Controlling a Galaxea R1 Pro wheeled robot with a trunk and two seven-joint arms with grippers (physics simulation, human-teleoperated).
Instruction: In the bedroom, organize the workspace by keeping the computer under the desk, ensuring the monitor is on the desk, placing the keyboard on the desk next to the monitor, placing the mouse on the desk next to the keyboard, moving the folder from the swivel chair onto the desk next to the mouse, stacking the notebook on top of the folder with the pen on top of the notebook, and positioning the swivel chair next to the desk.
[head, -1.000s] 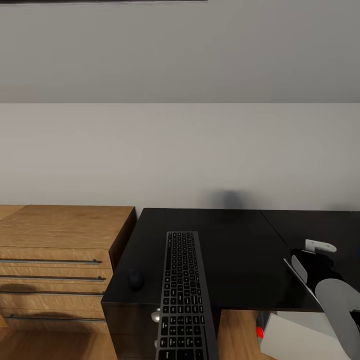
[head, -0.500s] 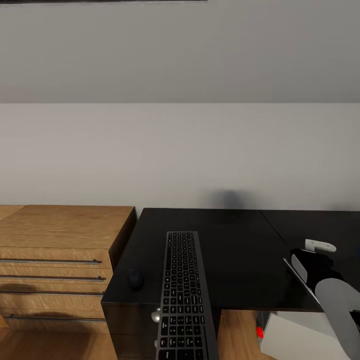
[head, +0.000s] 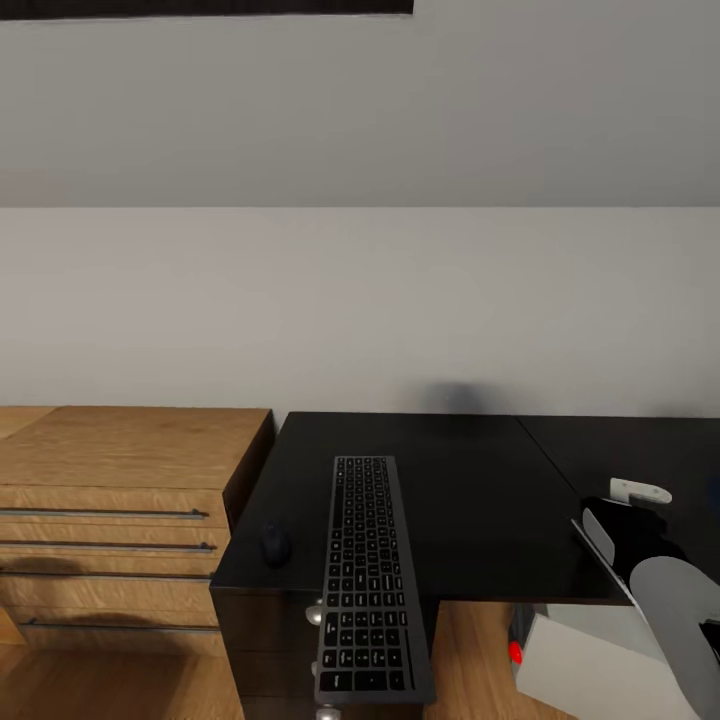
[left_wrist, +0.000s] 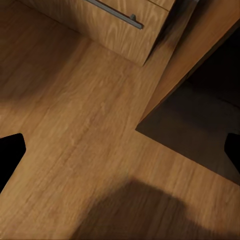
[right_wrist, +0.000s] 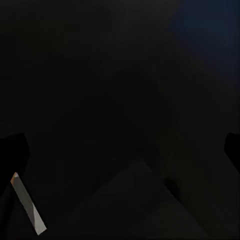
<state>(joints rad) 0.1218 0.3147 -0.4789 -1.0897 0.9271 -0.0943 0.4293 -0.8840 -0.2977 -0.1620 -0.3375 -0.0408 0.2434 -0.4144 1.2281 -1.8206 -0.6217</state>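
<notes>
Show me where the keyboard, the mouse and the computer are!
keyboard (head: 368, 575), head view, on the middle rows of its keys.
mouse (head: 275, 543), head view, on its rounded top.
computer (head: 590, 675), head view, on the pale top face beside its red light.

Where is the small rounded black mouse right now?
In the head view, the small rounded black mouse sits on the matte black desk near its left edge, just left of the long black keyboard and right of the light wood chest of drawers.
</notes>
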